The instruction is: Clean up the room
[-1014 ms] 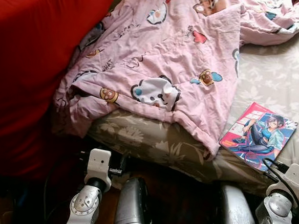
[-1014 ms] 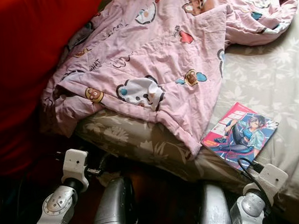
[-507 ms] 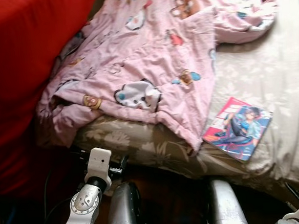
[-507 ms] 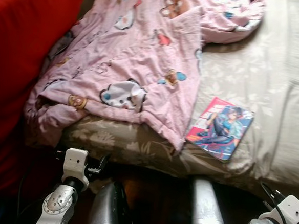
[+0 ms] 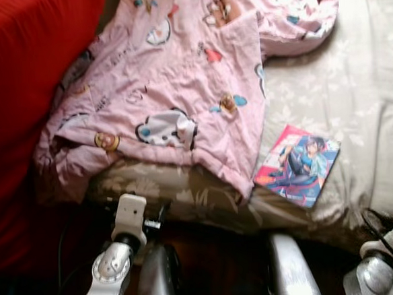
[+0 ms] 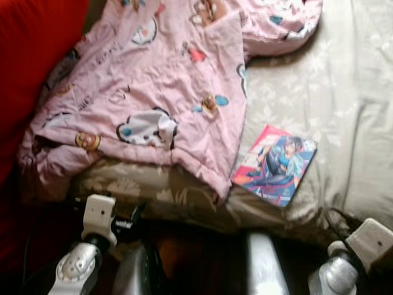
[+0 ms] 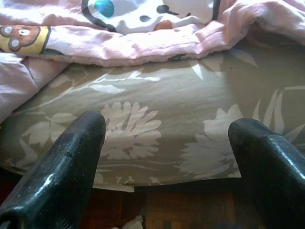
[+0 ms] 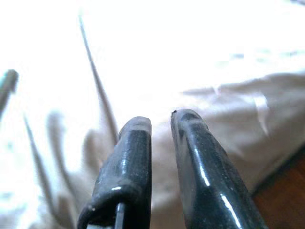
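Pink blanket [image 5: 172, 88] and book [image 5: 297, 165] lie on bed [image 5: 355, 102]; left end effector [image 7: 167, 143] released, right end effector [image 8: 159, 129] clenched empty.

**No readable text**

Small dark lettering printed on the pink blanket [image 5: 164, 75], too blurred to make out. Title strip on the comic book [image 5: 297, 165] cover, likewise illegible. No numbers, brands or signs legible elsewhere.

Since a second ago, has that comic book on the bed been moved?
No. The book lies at the same spot beside the pink blanket's lower corner, near the bed's edge. The whole picture shifted, so the camera moved, not the book.
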Available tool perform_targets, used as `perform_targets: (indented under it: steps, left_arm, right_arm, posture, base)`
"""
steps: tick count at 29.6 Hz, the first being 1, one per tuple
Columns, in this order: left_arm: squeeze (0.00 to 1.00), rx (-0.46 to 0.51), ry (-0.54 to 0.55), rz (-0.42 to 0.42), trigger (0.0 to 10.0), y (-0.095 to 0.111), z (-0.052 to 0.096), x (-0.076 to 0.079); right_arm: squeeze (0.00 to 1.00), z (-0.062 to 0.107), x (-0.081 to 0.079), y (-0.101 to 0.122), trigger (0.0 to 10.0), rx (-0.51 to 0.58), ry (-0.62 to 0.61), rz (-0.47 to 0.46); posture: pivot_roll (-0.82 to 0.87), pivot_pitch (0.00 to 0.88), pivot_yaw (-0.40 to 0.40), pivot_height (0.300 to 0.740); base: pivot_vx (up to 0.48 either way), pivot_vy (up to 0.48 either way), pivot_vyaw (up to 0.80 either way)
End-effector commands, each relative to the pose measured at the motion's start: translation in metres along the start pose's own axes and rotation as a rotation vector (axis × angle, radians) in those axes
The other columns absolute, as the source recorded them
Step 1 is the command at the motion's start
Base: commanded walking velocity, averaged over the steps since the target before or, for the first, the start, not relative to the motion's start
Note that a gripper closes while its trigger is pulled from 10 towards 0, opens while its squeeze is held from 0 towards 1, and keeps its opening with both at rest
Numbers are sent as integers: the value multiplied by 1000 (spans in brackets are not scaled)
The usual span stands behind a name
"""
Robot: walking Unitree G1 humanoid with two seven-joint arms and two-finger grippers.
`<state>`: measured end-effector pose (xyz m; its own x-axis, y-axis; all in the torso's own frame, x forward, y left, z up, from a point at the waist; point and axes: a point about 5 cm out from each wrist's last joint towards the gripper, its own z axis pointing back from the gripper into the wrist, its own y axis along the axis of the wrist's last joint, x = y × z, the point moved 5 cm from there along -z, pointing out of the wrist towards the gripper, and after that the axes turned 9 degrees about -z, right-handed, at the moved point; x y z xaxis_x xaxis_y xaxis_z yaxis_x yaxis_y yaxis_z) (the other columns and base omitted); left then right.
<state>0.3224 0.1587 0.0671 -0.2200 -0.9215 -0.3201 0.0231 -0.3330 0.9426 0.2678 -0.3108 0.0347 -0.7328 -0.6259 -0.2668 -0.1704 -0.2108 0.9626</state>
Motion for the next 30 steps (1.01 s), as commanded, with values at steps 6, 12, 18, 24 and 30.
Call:
perform_targets:
  steps: [6,12,18,24,30]
  left_arm:
    - [0,-41,6,2,10000,-12,5,-2]
    - [0,-43,9,2,10000,-13,6,-3]
    - [0,-47,10,1,10000,-13,7,-3]
    - [0,-50,9,0,10000,-14,8,-4]
    - [0,-49,8,-1,10000,-14,7,-4]
  right_arm:
    - [1000,5,-46,-3,10000,-58,219,-89]
    - [1000,16,-80,-15,10000,-155,367,-199]
    - [408,19,-84,-28,10000,-227,369,-240]
    - [1000,17,-85,-36,10000,-287,368,-303]
    - [843,17,-87,-48,10000,-361,360,-344]
  posture:
    - [-22,261,113,582]
    - [-18,264,112,582]
    - [-14,269,115,582]
    - [-14,270,117,582]
    - [-9,269,120,582]
  base:
    - [0,0,0]
    - [0,0,0]
    - [0,0,0]
    - [0,0,0]
    - [0,0,0]
